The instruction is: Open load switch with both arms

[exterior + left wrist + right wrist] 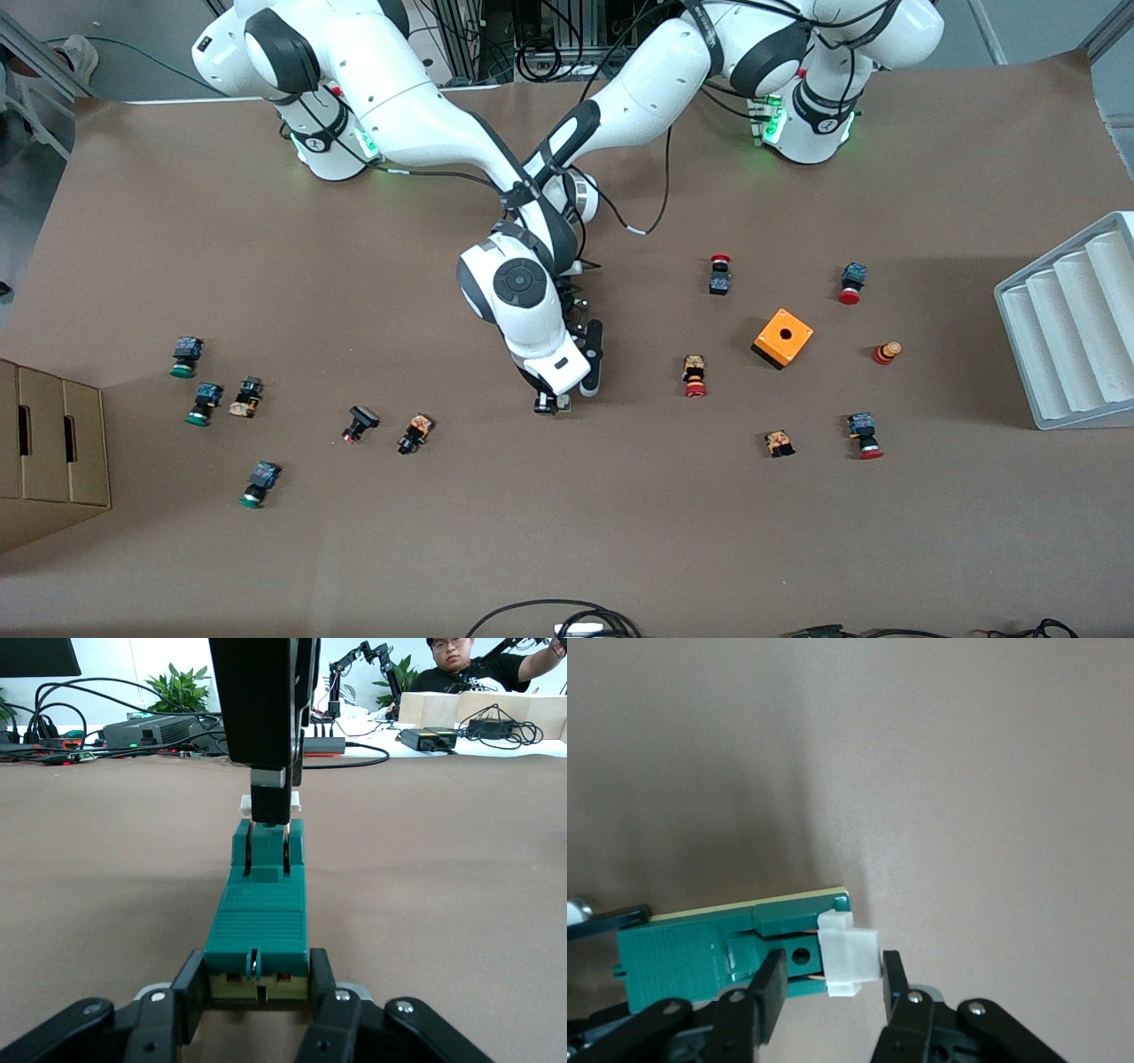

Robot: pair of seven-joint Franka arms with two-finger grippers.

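the left tool [257, 992] clamps the green end of the load switch [259, 912] above the desk [461, 886]. the right tool [828, 988] is part open around its white slider [852, 961]. best hold the body steady and pull the slider straight along it.

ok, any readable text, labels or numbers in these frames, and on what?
None can be read.
load switch: plain green body, white slider, no print visible.
orange box: no marking, only a hole.
Round emblems on the arm bases: too small to read.
push-buttons: any marks too small to read.
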